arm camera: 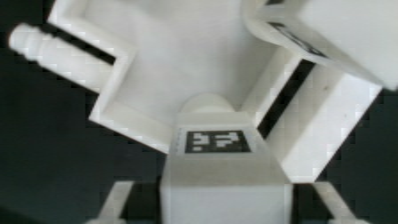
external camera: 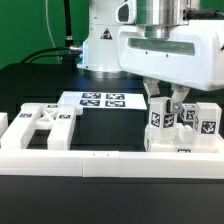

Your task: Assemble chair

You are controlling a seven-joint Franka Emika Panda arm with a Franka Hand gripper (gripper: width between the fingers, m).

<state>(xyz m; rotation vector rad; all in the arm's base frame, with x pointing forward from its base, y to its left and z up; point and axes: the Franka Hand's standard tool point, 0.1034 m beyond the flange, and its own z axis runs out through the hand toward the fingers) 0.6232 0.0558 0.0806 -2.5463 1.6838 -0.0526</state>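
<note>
Several white chair parts lie on the black table behind the long border rail, which likely keeps them from sliding off. An X-braced frame waits flat at the exterior view's left, well apart from the tagged blocks at the right. Beside those blocks the tool stands narrowed on a tagged post, apparently gripping it upright for seating into a neighbouring piece.

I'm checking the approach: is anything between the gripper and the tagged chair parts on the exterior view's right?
Nothing visible. The gripper is right down among the tagged chair parts; the X-braced frame and the marker board lie off to the side.
</note>
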